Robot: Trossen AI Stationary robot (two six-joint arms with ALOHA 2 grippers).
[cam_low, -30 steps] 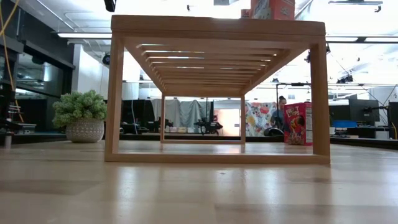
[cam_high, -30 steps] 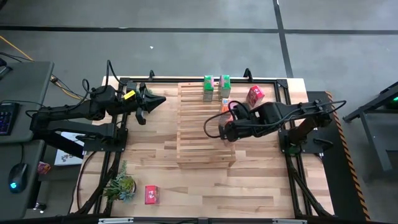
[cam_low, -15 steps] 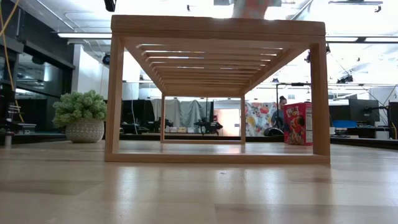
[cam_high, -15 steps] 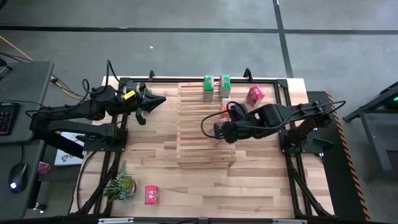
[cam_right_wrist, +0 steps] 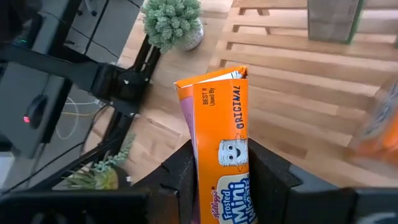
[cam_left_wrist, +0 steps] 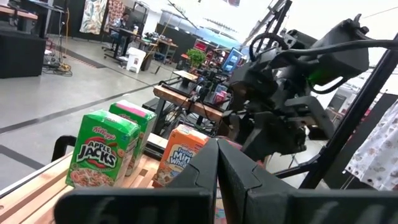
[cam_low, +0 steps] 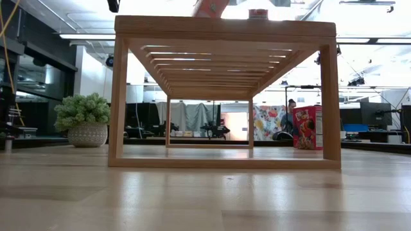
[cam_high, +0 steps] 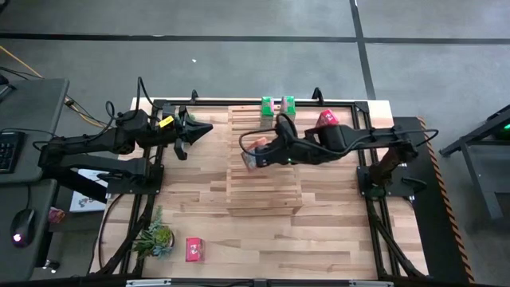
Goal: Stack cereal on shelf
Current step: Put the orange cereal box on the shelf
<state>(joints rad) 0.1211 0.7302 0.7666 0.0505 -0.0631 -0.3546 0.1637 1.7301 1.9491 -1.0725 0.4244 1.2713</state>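
Note:
My right gripper (cam_high: 253, 156) hangs over the wooden shelf (cam_high: 263, 191), shut on an orange cereal box (cam_right_wrist: 219, 124), which shows tilted above the shelf top in the low view (cam_low: 209, 8). Two green boxes (cam_high: 266, 104) (cam_high: 288, 104) stand at the shelf's far end, and the left wrist view shows a second orange box (cam_left_wrist: 183, 155) next to them. One red box (cam_high: 327, 119) stands on the table right of the shelf, another (cam_high: 193, 249) near the front left. My left gripper (cam_high: 203, 128) waits shut, left of the shelf. My right gripper pinches the orange box between its two fingers (cam_right_wrist: 180, 171) on two opposite sides, at the box's nearer part (cam_right_wrist: 231, 186). The fingers slant down from the table's right side. The box is lifted clear above the shelf, tilted, its free end (cam_right_wrist: 211, 78) sticking out past the fingers.
A potted plant (cam_high: 155, 237) stands at the table's front left corner and shows in the right wrist view (cam_right_wrist: 173, 22). Bare tabletop lies in front of the shelf. A black frame (cam_high: 366, 191) borders the table.
My right gripper has carried the orange box toward the table's left edge, from the shelf's right side to over its middle, turning at the wrist as it went. The box stays in the hold, clear of the shelf, and now leans over.

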